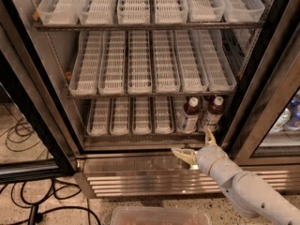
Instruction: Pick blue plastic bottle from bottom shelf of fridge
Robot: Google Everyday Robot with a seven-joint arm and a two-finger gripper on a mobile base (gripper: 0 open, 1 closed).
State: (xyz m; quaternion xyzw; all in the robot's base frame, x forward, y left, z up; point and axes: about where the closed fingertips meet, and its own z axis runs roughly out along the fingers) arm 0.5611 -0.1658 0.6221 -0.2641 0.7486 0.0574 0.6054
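Note:
The blue plastic bottle (pixel 189 116) stands upright on the bottom shelf (pixel 132 117) of the fridge (pixel 140 176), in a lane right of centre. It has a white cap, dark liquid and a pale label. A similar bottle with a pale label (pixel 213 114) stands just to its right. My gripper (pixel 195 145) is open and empty, in front of the shelf's front edge, just below and slightly right of the blue bottle. One finger points left (pixel 181 152) and the other points up (pixel 209 136).
Two upper racks of white slotted trays (pixel 150 64) hang above. The black door frame (pixel 262 74) stands close on the right and the open door (pixel 28 125) on the left. Cables (pixel 28 205) lie on the floor at left. A plastic bin (pixel 159 215) sits at the bottom.

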